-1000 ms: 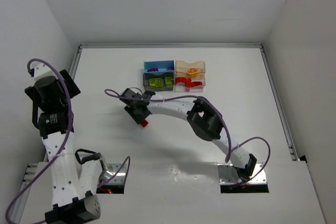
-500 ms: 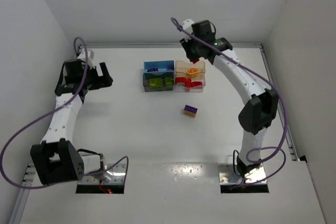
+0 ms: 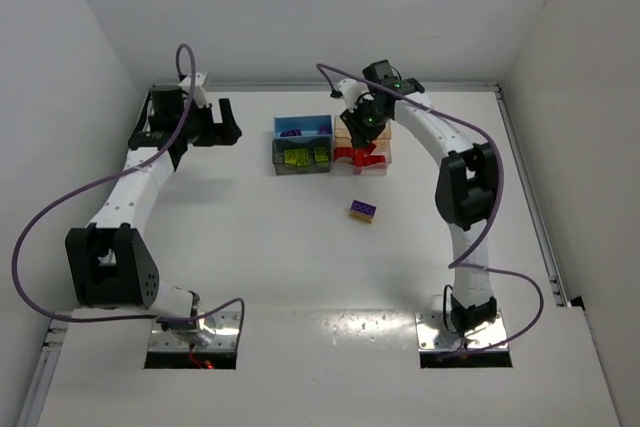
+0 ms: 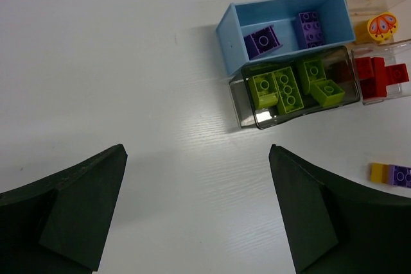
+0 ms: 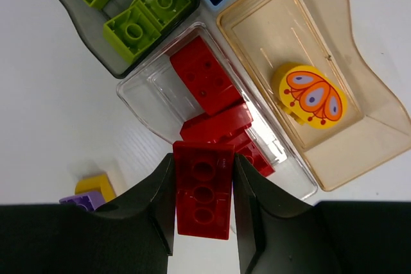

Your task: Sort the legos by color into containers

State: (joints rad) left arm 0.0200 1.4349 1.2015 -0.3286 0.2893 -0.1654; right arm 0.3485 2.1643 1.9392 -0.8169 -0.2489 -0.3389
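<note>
My right gripper (image 5: 203, 203) is shut on a red brick (image 5: 203, 190) and holds it above the near end of the clear bin (image 5: 144, 94), which holds several red bricks (image 5: 209, 85). From above, this gripper (image 3: 362, 122) hovers over the peach bin (image 3: 381, 129). The peach bin holds a round yellow piece (image 5: 309, 96). Green bricks (image 4: 282, 88) lie in the dark grey bin (image 3: 302, 157) and purple bricks (image 4: 263, 41) in the blue bin (image 3: 303, 126). A purple-and-yellow clump (image 3: 363, 211) lies on the table. My left gripper (image 4: 196, 210) is open and empty, left of the bins.
The white table has raised rails along its back edge (image 3: 320, 87) and right edge (image 3: 530, 197). White walls stand on three sides. The left arm's cable (image 3: 60, 207) loops over the left part of the table.
My right gripper has moved from the table's middle to above the bins, and the red brick is off the table and in its jaws. My left arm has stretched toward the bins.
</note>
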